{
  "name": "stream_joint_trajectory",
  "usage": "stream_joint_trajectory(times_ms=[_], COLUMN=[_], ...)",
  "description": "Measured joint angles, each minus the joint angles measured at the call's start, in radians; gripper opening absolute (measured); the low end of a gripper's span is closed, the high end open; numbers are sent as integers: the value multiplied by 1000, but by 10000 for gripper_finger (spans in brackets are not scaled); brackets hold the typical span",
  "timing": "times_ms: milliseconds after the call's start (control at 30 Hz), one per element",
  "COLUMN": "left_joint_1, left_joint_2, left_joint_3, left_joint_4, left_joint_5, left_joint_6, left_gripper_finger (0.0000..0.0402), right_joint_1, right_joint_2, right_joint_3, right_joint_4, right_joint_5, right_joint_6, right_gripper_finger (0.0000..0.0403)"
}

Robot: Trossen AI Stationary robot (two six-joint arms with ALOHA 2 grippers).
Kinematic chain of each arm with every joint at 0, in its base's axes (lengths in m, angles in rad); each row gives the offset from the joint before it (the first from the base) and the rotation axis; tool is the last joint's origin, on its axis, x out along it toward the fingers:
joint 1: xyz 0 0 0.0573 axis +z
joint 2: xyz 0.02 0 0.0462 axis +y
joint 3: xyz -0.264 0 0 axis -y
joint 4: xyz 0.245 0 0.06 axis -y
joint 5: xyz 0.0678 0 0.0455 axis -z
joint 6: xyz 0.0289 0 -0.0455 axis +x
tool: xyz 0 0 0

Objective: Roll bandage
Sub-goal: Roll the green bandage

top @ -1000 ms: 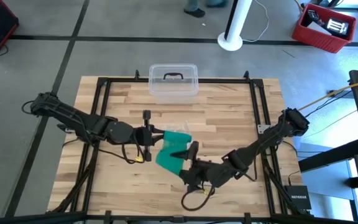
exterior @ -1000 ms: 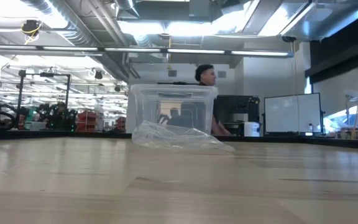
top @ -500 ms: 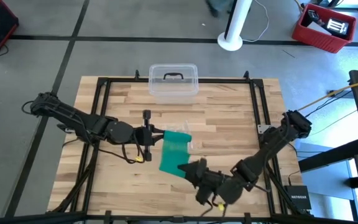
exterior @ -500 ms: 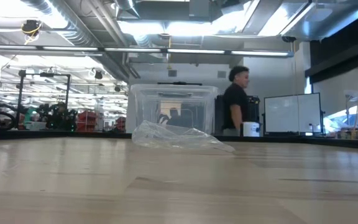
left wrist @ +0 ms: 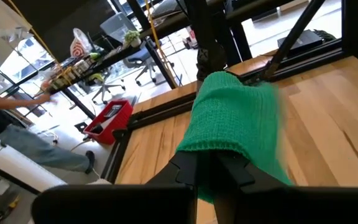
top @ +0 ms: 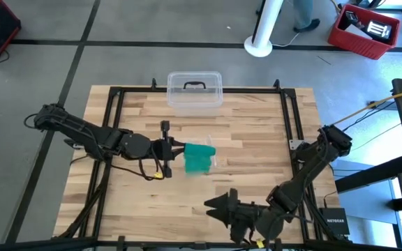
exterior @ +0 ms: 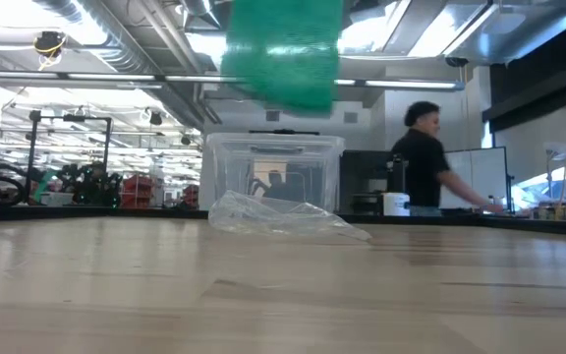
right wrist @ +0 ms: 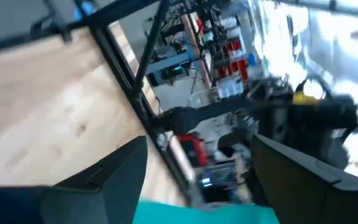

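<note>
Bandage [top: 200, 157] hangs above mid-desk as a loose teal strip, one end pinched in the closed jaws of the left gripper [top: 175, 148], free end dangling over the clear plastic wrapper [exterior: 281, 215], not touching the desk [top: 257, 132] in the low view. Right gripper [top: 218, 207] hovers high near the desk's front edge, well apart from the strip, jaws spread wide and holding nothing. No compact roll shows yet, so the rolling looks barely begun; clear lidded bin [top: 195, 91] at the far edge untouched.
</note>
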Motion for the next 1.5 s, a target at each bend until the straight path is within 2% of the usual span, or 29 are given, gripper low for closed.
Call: stream_joint_trajectory(times_ms=[100,167,333,433,500,567,633,767,867,967,1067,1333,1500], left_joint_1=[-11,-29,-97,-128,-146,-160,-166,-171,-172,-174,-177,-182,-182], left_joint_2=[0,0,0,0,0,1,6,23,40,43,45,45,45], left_joint_3=[0,0,0,1,1,1,1,1,1,1,1,1,1], left_joint_4=[2,10,78,119,134,135,135,135,135,142,138,142,131], left_joint_5=[0,-2,-54,-71,-72,-73,-74,-76,-82,-121,-134,-136,-136], left_joint_6=[17,37,128,165,183,198,213,236,249,255,270,283,285], left_gripper_finger=[13,13,13,13,13,13,13,13,13,13,13,13,13], right_joint_1=[-4,-14,-14,-15,-18,-30,-50,-109,-141,-153,-152,-169,-198], right_joint_2=[0,-1,-78,-130,-143,-153,-160,-159,-160,-158,-160,-159,-158], right_joint_3=[0,0,-5,-65,-129,-187,-227,-277,-281,-282,-281,-281,-281], right_joint_4=[-1,-32,-313,-411,-399,-308,-146,120,204,262,285,352,347], right_joint_5=[-7,26,79,94,128,154,140,5,-54,-163,-182,-122,-171], right_joint_6=[226,406,844,1086,1166,1207,1211,1198,1194,1186,1185,1205,1235], right_gripper_finger=[289,289,289,289,289,289,289,289,288,276,246,144,82])
